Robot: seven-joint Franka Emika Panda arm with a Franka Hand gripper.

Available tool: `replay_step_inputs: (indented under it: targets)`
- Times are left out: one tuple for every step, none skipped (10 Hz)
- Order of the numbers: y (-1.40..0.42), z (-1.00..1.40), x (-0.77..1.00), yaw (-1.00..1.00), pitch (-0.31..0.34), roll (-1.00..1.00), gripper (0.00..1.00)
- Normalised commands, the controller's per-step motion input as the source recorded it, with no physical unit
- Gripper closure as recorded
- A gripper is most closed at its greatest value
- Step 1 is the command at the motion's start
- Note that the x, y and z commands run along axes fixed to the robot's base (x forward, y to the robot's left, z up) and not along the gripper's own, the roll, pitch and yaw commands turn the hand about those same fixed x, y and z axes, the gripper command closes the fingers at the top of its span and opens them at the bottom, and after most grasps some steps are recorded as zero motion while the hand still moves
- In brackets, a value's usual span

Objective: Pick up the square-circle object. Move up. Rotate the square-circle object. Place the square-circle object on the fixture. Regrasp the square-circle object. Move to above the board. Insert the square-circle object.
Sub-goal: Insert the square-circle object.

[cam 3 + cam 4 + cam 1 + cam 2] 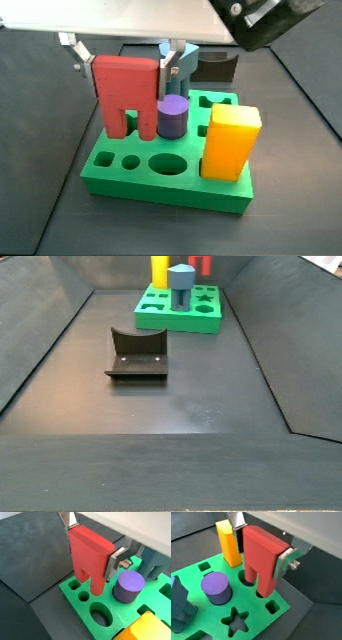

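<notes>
The square-circle object (89, 552) is a red block hanging upright with its two prongs pointing down. My gripper (92, 554) is shut on it, one silver finger (67, 521) on each narrow side, as both wrist views show (260, 551). It hangs over the green board (158, 180), near one corner. The prong tips (258, 586) are in the air above the board, not yet at the holes. The dark fixture (138, 353) stands alone on the floor, apart from the board (181, 318).
On the board stand a purple cylinder (129, 586) right next to the red block, a tall yellow-orange block (231, 140) and a dark blue-grey piece (180, 609). A star hole (238, 620) and an oval hole (100, 615) are open. Sloped dark walls (54, 346) ring the floor.
</notes>
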Motion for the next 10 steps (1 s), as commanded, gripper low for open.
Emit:
replay_step_inputs:
  targets:
    - [-0.09,-0.54,-0.30,0.03,-0.047,0.09,1.00]
    - [-0.01,-0.46,-0.26,0.03,-0.027,0.07,1.00]
    - [-0.01,-0.39,-0.33,0.01,-0.029,0.05,1.00]
    - [-0.09,-0.28,-0.19,0.01,-0.043,0.00,1.00]
    - [-0.11,-0.20,-0.04,0.02,-0.029,0.00,1.00]
    - [-0.13,-0.15,-0.05,0.02,-0.033,0.00,1.00]
    - [-0.13,-0.19,-0.11,0.02,-0.057,0.00,1.00]
    - [-0.10,-0.20,-0.09,0.02,-0.061,0.00,1.00]
    - [-0.09,-0.15,-0.06,0.00,-0.051,0.00,1.00]
    - [-0.06,-0.13,0.00,0.00,-0.026,0.00,1.00]
